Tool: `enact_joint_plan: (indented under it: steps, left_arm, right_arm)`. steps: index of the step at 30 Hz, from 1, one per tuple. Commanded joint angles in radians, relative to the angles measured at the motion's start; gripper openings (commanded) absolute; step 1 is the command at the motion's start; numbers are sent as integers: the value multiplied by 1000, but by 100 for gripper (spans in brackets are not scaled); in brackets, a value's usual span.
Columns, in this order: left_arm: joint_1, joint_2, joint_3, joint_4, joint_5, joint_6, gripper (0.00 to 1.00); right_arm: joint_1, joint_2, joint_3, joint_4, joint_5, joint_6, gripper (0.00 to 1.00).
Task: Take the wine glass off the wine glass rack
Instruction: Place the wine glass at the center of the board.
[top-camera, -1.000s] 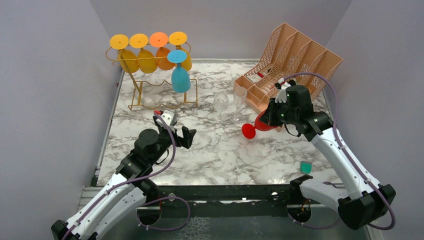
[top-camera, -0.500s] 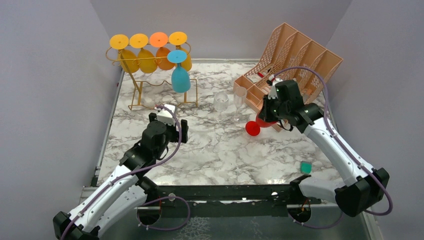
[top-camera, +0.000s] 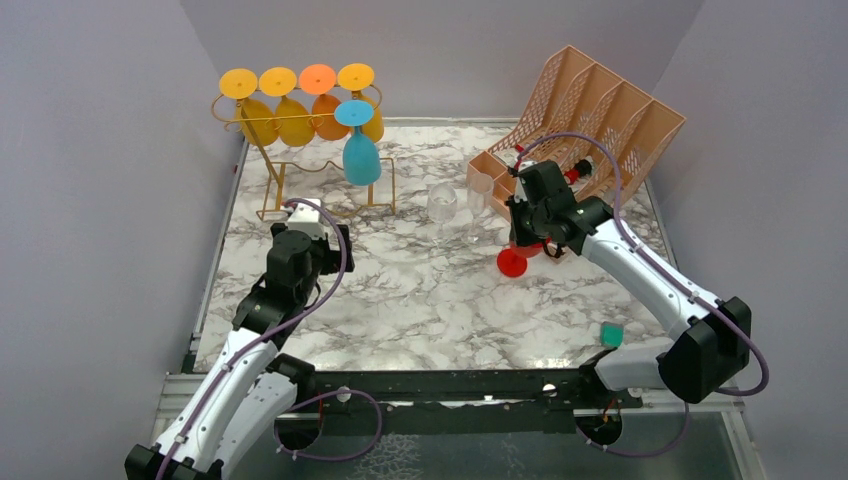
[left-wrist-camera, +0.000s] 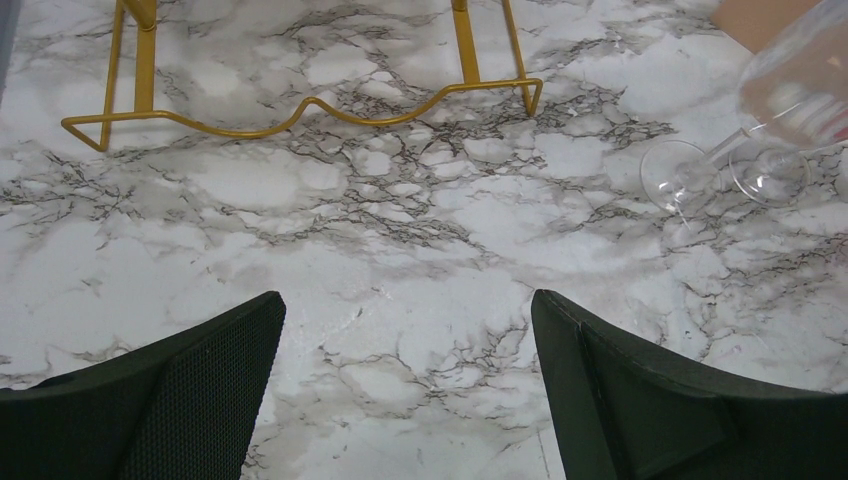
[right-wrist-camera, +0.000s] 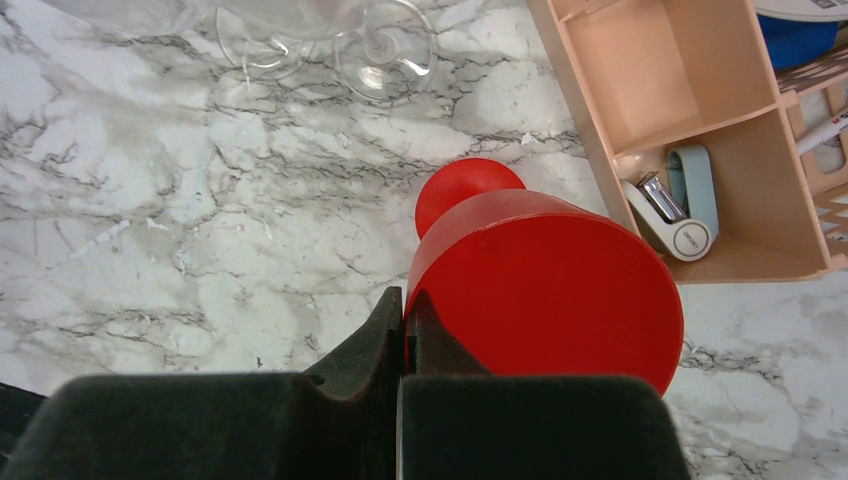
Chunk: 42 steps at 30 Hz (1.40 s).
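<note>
Far left, the wine glass rack (top-camera: 300, 150) stands as it did a second ago: four yellow and orange glasses (top-camera: 297, 118) hang upside down along its back rail, and a blue glass (top-camera: 360, 150) hangs in front.

My left gripper (left-wrist-camera: 405, 310) has swung away from the middle of the marble table (top-camera: 430, 310) toward the rack. It now hovers just in front of the wavy foot rail, jaws spread wide with nothing between them.

The two clear glasses (top-camera: 455, 205) stand unmoved at centre.

My right gripper (right-wrist-camera: 402, 305) is pinched closed on the rim of the red wine glass (right-wrist-camera: 545, 280), which is off the rack and well apart from it, just in front of the peach file organizer (top-camera: 600, 110). That arm has come down a little since the earlier frame. The glass's foot now points down at the table beside the clear glasses; I can't tell whether it touches.
</note>
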<state>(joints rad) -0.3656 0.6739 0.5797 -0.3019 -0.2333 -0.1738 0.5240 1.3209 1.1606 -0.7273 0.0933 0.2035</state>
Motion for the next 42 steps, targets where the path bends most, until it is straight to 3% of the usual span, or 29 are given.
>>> enact_joint_plan:
  steps: [1,23,30,42]
  left_arm:
    - [7,-49,-1,22,-4,16,99]
    - [6,-54,-10,34,23,25,99]
    - [5,-57,-11,35,25,25,99]
    - [6,-55,-12,34,28,24,99]
  right_arm:
    - [4,26,37,5,32,-20,1]
    - [14,132,88,49,8,-22,5]
    - [16,169,103,36,1,-30,11]
    - [16,182,134,66,-19,-32,10]
